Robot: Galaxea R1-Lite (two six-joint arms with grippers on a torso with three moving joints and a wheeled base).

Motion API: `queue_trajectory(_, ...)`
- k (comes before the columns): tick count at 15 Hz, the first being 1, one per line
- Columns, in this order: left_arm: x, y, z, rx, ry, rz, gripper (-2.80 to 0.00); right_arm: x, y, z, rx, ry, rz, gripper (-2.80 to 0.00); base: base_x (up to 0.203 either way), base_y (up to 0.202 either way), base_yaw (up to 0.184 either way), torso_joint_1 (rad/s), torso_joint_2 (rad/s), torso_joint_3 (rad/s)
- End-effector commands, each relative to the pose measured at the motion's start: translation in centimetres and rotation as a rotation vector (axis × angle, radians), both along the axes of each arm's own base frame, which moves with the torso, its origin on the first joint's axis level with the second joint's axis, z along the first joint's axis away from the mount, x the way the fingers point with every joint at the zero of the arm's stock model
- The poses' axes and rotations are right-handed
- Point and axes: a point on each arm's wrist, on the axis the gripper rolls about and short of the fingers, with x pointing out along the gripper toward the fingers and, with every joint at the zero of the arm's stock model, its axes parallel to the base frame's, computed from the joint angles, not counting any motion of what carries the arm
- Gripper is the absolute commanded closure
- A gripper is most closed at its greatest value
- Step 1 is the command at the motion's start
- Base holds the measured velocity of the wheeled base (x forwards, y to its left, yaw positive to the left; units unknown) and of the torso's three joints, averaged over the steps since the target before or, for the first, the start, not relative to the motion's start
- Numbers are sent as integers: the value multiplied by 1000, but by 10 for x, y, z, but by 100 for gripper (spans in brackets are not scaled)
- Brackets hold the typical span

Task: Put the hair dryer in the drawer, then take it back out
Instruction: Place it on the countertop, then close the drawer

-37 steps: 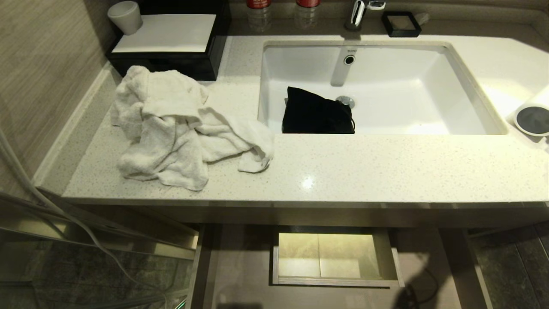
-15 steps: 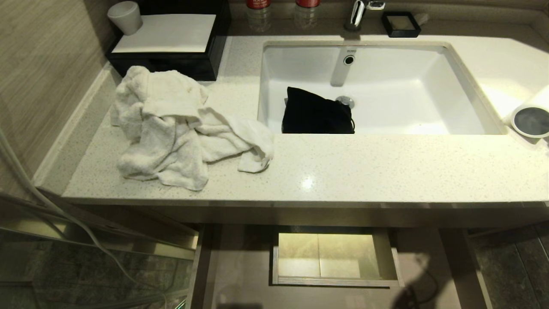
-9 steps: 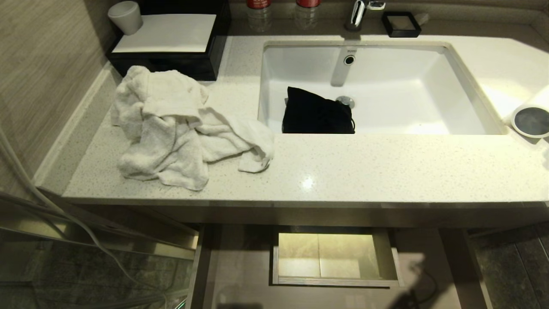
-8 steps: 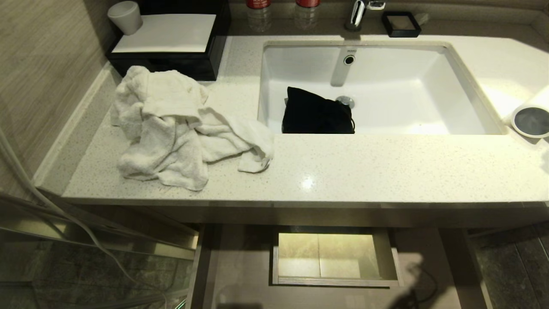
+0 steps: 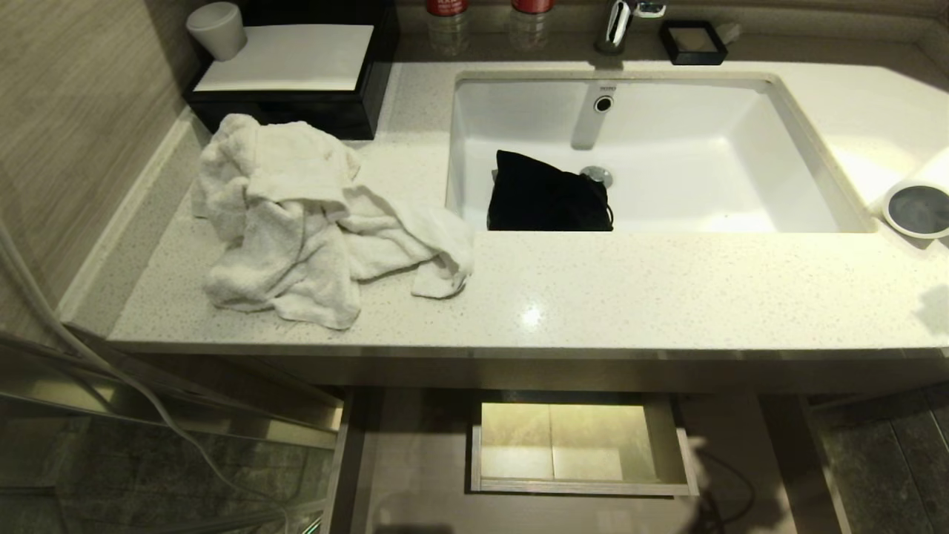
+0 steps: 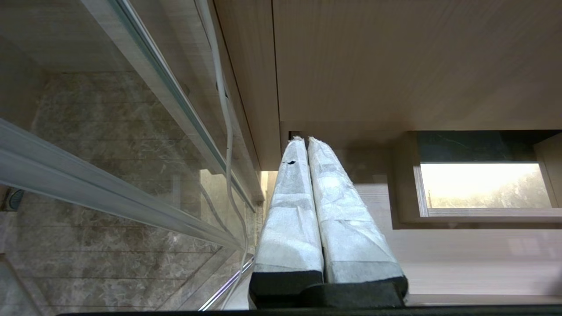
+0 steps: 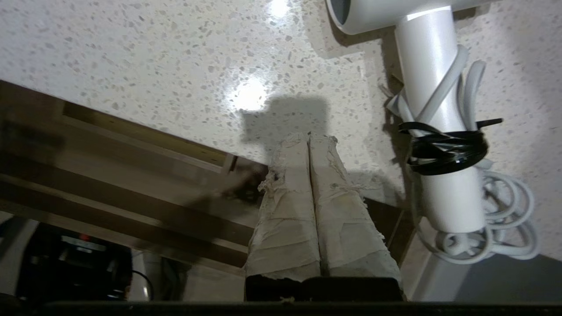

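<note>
Claws are both pressed shut and hold nothing. The right claw (image 7: pixel 309 137) has its two wrapped fingers (image 7: pixel 290 193) tight together, with the tips over the speckled worktop (image 7: pixel 145 61) near its front edge. Just beside this claw, to one side, lies the hair dryer (image 7: pixel 439 131) on the worktop. It is not touching the claw. Its white handle points back toward the claw's side, with a white cord (image 7: pixel 496 224) looped around it and a black band (image 7: pixel 448 147) holding the loops. In the head view only the dark round end of the hair dryer (image 5: pixel 919 210) shows, at the far right of the worktop (image 5: pixel 630 289).

The left claw (image 6: pixel 306 139) hangs low beside the cabinet, its fingers (image 6: pixel 290 210) closed. Ahead of it and off to one side is the drawer (image 6: pixel 478 188), pulled open and lit inside. In the head view the drawer (image 5: pixel 578 486) sits open under the worktop's front edge.

A crumpled white towel (image 5: pixel 311 222) lies on the worktop, and a black pouch (image 5: pixel 545 196) sits in the sink (image 5: pixel 741 133).
</note>
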Motion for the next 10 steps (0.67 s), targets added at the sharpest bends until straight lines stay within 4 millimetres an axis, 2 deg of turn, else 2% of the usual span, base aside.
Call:
queue_trajectory(1, 0, 0, 0, 0, 0, 0, 0, -3, 20, 2, 103, 10, -8, 0, 0, 0, 0, 0, 0, 0)
queue_trajectory(5, 0, 0, 0, 0, -1, 0, 0, -3, 37, -2, 61, 92, -115, 0, 0, 0, 0, 0, 0, 0)
queue_trajectory(10, 0, 0, 0, 0, 0, 0, 0, -2, 52, -8, 21, 65, -290, 0, 0, 0, 0, 0, 0, 0)
